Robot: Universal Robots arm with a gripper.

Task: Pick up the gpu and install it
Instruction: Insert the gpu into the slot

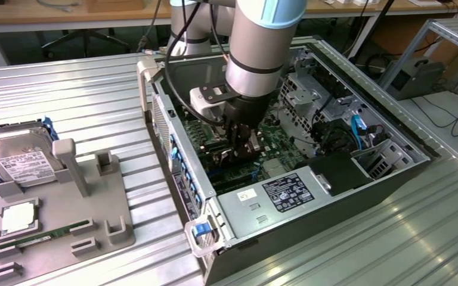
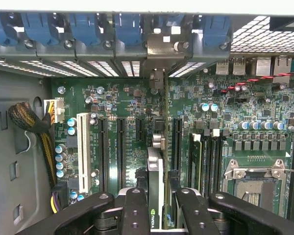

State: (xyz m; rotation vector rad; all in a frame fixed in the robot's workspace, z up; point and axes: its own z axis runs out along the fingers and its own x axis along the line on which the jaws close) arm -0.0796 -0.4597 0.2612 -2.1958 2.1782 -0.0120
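- Hard drive (image 1: 24,162): silver, white label, lying flat at the far left end of the grey parts tray (image 1: 93,211), on the exterior view's left.
- Memory stick (image 1: 42,236): narrow and green, resting in a slot along the near part of the tray; a square silver chip (image 1: 16,220) lies just beside it.
- Table (image 1: 70,101): ribbed metal surface carrying the tray and, well apart to the exterior view's right, the open computer case (image 1: 388,179).
- Robot arm (image 1: 261,47): reaches down from above into the open case, over the green motherboard (image 2: 264,147).
- Gripper (image 2: 159,208): low inside the case, its two black fingers (image 2: 134,210) partly closed and pressed against either face of the gpu.
- Gpu (image 2: 156,186): held on edge between the fingers, standing upright over the motherboard among the long black expansion slots (image 2: 121,152); its silver bracket (image 2: 159,49) reaches the row of blue latches (image 2: 88,27) at the case's rear wall. Whether its edge is fully seated in a slot cannot be told.
- Power supply (image 1: 288,193): silver box with a dark label, at the near end of the case.
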